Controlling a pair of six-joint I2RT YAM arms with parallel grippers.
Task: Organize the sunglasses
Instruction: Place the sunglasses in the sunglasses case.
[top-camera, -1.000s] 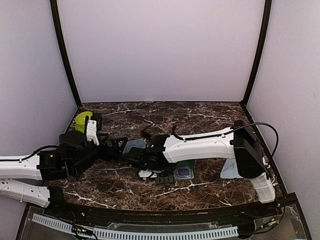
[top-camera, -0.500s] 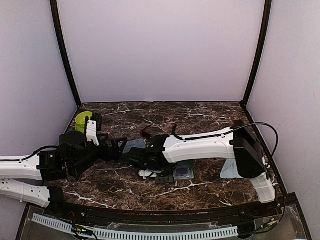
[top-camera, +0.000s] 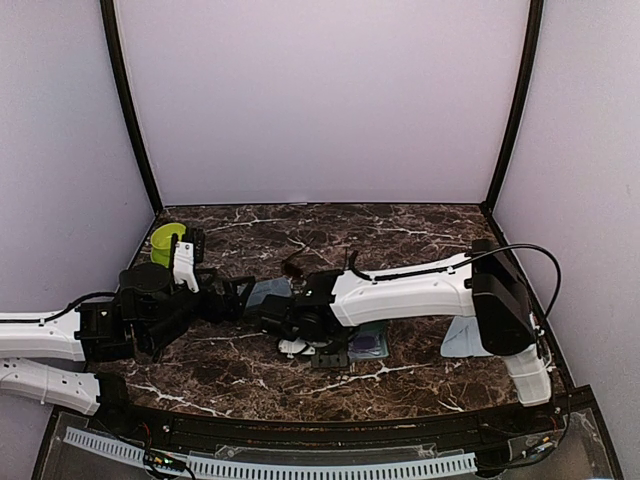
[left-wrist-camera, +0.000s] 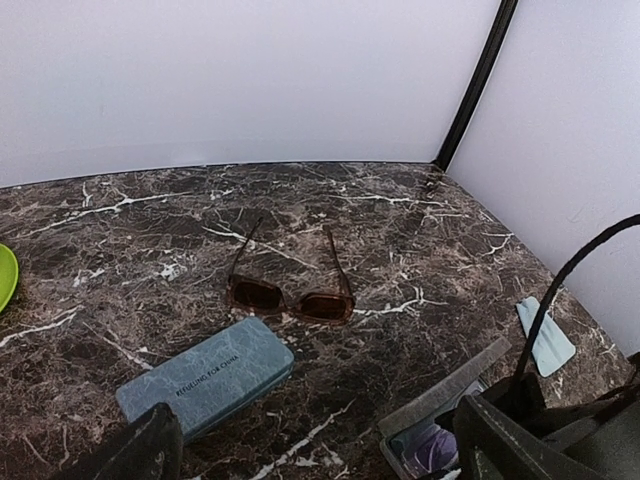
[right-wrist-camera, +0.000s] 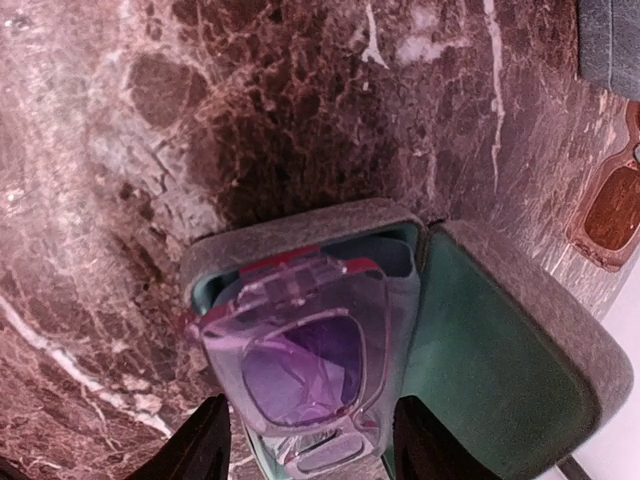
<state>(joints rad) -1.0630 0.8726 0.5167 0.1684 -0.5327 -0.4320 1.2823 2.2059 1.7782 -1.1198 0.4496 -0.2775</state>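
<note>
- In the top view the right arm (top-camera: 400, 292) lies across the open case (right-wrist-camera: 300, 225). Only the case's near edge and a glimpse of purple show there.
- The right wrist view shows the purple-tinted sunglasses (right-wrist-camera: 300, 375) and both fingertips. Whether the pads touch the frame cannot be told.
- That view also slices the brown-lensed sunglasses (left-wrist-camera: 290, 298) at its edge. The left wrist view shows them whole, temples unfolded, on the marble table (left-wrist-camera: 400, 230) beyond the open case.
- The purple-tinted sunglasses lie in the tray of the open case, with the green-lined lid swung flat beside them.
- The right arm stretches low across the table. The right gripper (right-wrist-camera: 315, 450) points down over the open case, jaws apart, one finger on each side of the purple pair.
- The left arm (top-camera: 40, 335) reaches in well above the table. The left gripper (left-wrist-camera: 315, 440) faces the open case, spread wide and holding nothing.
- A shut blue-grey case (left-wrist-camera: 205, 375) lies left of the open case.
</note>
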